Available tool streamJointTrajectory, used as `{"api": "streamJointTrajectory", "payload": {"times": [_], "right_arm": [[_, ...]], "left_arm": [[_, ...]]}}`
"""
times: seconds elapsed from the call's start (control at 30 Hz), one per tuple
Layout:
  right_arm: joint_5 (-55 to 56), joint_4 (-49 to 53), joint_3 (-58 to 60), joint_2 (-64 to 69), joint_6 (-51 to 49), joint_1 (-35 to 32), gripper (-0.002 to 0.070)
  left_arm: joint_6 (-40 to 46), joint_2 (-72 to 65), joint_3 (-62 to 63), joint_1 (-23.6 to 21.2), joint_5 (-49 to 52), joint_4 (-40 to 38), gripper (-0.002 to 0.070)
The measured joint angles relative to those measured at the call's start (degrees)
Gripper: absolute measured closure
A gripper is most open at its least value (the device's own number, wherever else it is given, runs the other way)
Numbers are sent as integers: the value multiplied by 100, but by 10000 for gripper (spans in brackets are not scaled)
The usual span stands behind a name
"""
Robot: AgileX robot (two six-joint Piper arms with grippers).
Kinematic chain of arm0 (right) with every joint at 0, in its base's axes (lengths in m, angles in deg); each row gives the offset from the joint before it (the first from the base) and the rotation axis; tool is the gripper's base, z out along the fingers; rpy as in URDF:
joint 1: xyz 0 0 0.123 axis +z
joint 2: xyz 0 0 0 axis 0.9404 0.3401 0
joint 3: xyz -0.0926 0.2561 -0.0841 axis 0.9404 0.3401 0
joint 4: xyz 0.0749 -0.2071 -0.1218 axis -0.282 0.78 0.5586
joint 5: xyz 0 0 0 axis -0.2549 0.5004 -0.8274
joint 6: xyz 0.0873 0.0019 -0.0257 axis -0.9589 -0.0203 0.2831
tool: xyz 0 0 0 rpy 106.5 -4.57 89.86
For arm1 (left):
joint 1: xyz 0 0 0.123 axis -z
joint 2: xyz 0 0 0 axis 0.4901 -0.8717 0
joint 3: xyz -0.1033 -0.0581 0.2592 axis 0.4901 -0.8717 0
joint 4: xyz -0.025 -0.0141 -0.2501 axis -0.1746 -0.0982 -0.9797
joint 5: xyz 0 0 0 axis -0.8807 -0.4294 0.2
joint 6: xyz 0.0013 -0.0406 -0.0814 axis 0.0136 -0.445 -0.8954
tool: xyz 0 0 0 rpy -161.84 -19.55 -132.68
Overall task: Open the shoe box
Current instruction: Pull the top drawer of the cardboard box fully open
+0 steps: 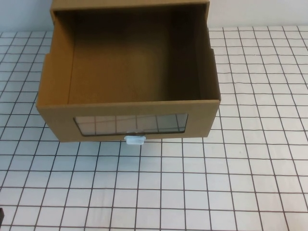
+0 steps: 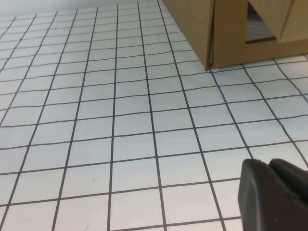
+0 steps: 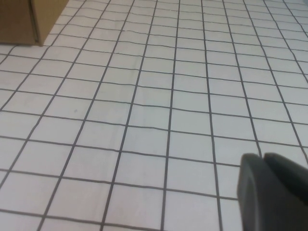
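Observation:
A brown cardboard shoe box (image 1: 53,82) stands at the back middle of the gridded table, open at the top with a bare inside. Its lid (image 1: 130,4) is raised at the far side. The front wall has a clear window (image 1: 131,123) and a small white tab (image 1: 134,140) under it. My left gripper (image 2: 267,162) is shut on nothing, low over the table, well short of the box's corner (image 2: 226,29). My right gripper (image 3: 263,156) is likewise shut and holds nothing, far from the box's corner (image 3: 24,19). Neither gripper's fingers show in the high view.
The white tabletop with black grid lines (image 1: 202,192) spreads in front of the box and on both its sides. A small dark part (image 1: 1,214) shows at the table's near left edge.

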Motion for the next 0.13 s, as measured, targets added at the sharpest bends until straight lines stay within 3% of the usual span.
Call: {"api": "streamJointTrajectory", "payload": {"times": [0.13], "right_arm": [[0, 0, 0, 0, 0, 0, 689]], "left_arm": [[-9, 9, 0, 0, 13, 0, 677]]}}
